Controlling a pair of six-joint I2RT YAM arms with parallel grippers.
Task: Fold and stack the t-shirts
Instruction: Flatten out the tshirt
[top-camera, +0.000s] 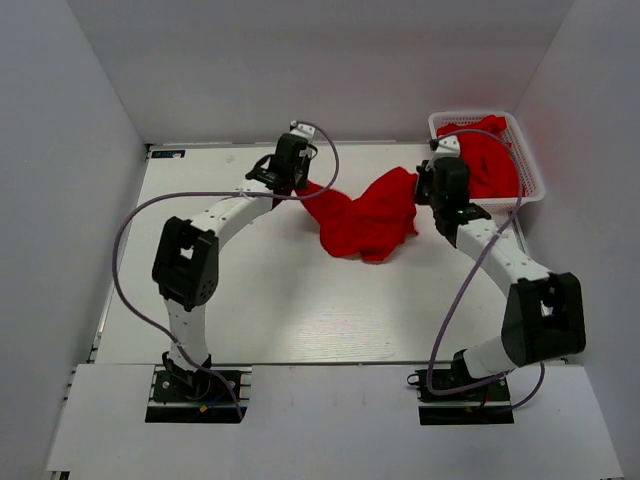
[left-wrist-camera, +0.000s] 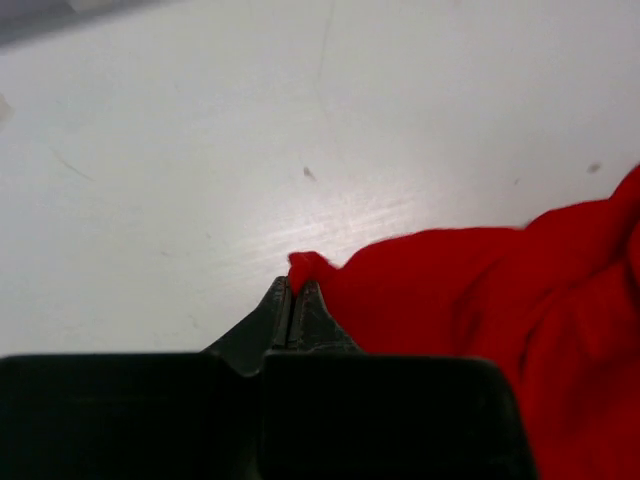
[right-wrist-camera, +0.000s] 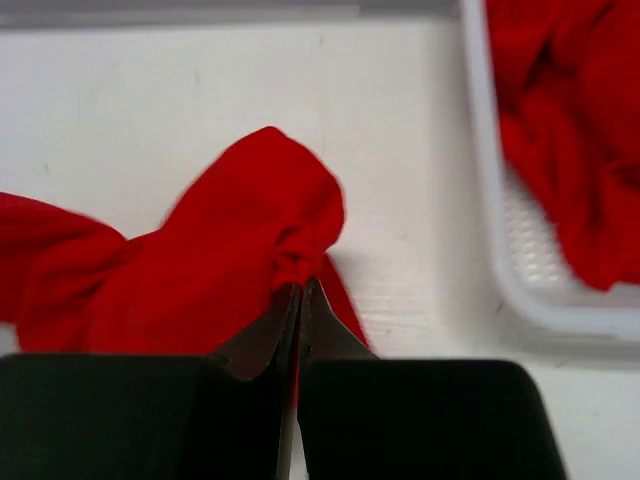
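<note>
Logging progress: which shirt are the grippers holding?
The shirt on the table, pinched by left gripper and right gripper; the other red cloth lies in the basket.

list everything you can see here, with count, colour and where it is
shirt on the table: one, red, bunched mid-table, pinched at both ends
shirts in the basket: count unclear, red, heaped in the basket
basket: one, white mesh, far right corner of the table
table: one, white, under everything
cables: two, purple, looping along the arms
arms: two, white and black, bases at the near edge
left end effector: one, black, shut on the shirt's left end
right end effector: one, black, shut on its right end
</note>
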